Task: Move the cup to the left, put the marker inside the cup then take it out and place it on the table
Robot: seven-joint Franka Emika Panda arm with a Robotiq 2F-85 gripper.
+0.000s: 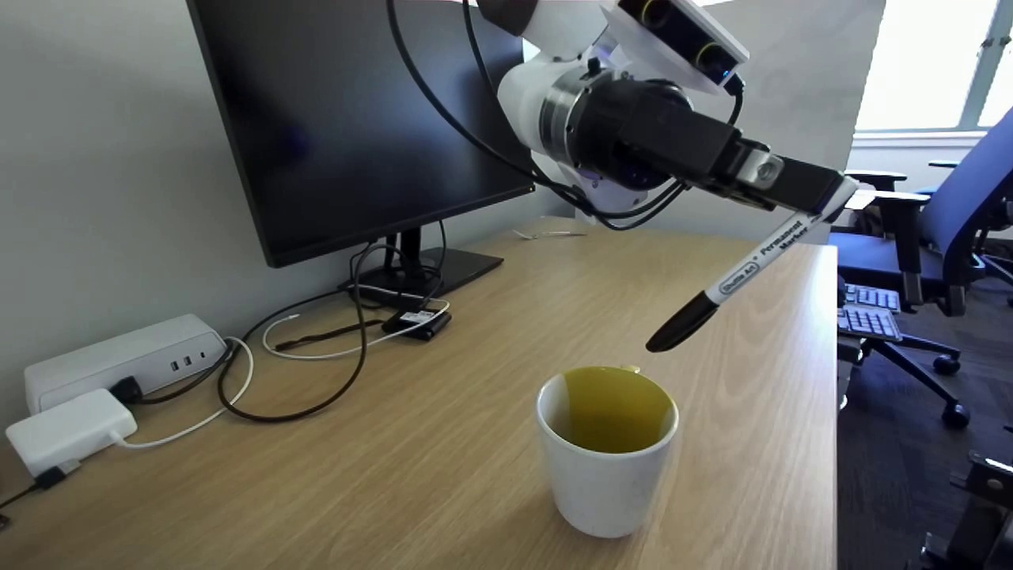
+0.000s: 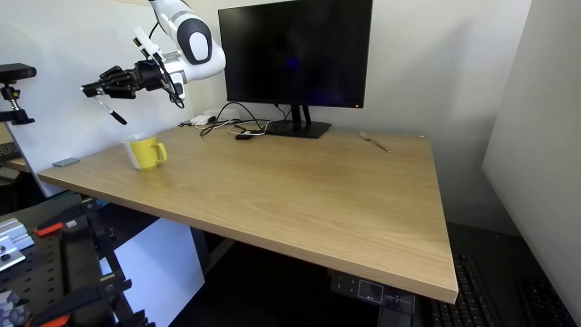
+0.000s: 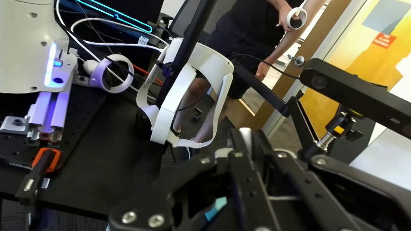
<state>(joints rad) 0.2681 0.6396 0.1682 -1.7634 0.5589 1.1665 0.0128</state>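
in the foreground of an exterior view, the white mug [image 1: 605, 487] stands upright on the counter [image 1: 427, 467]. higher and apart from it, the gripper [image 1: 831, 190] pinches the marker [image 1: 752, 265] by its pale end, black end slanting down. beyond stands a dark monitor [image 1: 356, 119].

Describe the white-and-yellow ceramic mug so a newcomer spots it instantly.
Start at the large black monitor on the light-brown wood-grain desk. In an exterior view, the mug stands upright in the foreground, lower than the slanting white marker with a black cap. Unlike that slim marker, it is a wide-mouthed vessel with a yellow handle.
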